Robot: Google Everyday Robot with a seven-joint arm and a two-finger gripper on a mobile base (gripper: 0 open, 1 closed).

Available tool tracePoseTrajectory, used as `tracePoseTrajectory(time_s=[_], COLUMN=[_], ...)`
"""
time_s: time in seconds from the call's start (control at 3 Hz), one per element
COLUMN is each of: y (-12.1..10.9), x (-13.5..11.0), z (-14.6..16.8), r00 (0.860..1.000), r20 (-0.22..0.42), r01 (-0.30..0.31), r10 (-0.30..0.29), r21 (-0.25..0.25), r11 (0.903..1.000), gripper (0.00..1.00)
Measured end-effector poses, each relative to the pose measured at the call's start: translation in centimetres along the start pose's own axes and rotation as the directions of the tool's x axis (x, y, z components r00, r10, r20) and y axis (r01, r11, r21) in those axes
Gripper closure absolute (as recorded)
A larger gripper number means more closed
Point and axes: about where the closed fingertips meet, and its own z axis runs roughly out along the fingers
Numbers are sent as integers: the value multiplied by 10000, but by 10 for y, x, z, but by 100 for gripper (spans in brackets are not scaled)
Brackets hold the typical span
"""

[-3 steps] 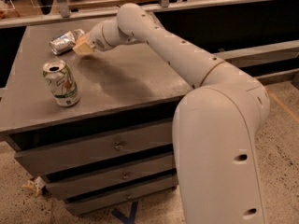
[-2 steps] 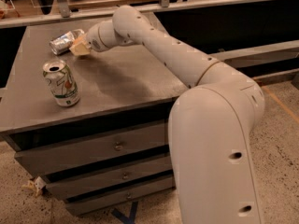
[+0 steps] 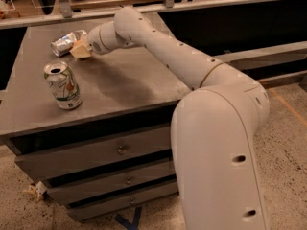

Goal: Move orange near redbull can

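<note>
Tan gripper [image 3: 80, 50] close against the redbull can [image 3: 66, 42], open or closed cannot be told, orange not made out, redbull can lying on its side, white can [image 3: 63, 85] upright, nearer the camera than it, grey cabinet [image 3: 124, 80] beneath

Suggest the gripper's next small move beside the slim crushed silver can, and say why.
Probably ease straight down and let go there: the gripper sits right beside the slim crushed silver can lying at the far left of the grey cabinet top. The small round orange fruit is hidden, presumably at the gripper, so this is a guess.
</note>
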Motion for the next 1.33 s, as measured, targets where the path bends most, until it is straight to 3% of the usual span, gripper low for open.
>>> tracePoseTrajectory(time_s=[1.0,1.33], y=[1,0], x=[1,2], z=[1,1], r00=[10000,10000], r20=[-35,-67], r01=[-56,-39], r10=[57,41], r21=[191,245], r11=[9998,9997], gripper=[15,0])
